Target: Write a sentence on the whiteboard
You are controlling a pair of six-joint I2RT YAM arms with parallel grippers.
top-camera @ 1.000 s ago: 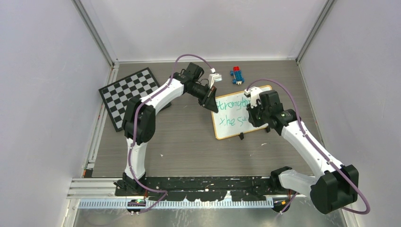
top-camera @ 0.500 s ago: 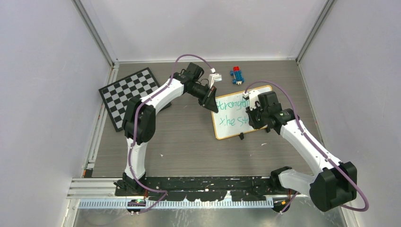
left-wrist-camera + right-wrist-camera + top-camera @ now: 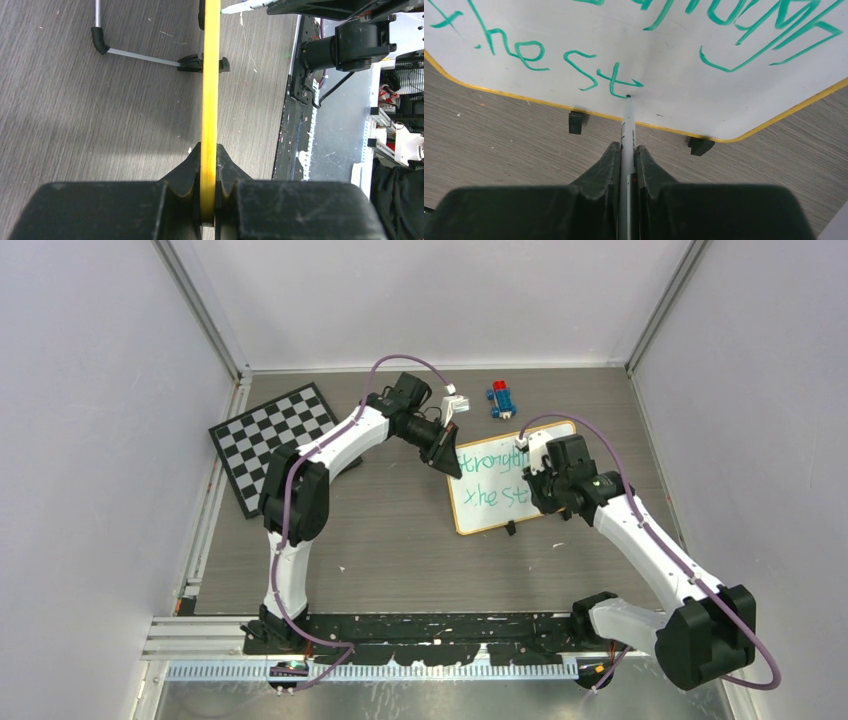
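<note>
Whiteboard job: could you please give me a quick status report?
Left gripper shut on whiteboard edge. Right gripper shut on marker, tip at board. Sentence reaches "the st". Nothing blocking.

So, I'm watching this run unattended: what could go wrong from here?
The left gripper pinches only the thin edge of the whiteboard; marker pressure might shift the board and skew letters. The marker tip sits close to the board's bottom edge, so the rest of the second line could run out of room.
</note>
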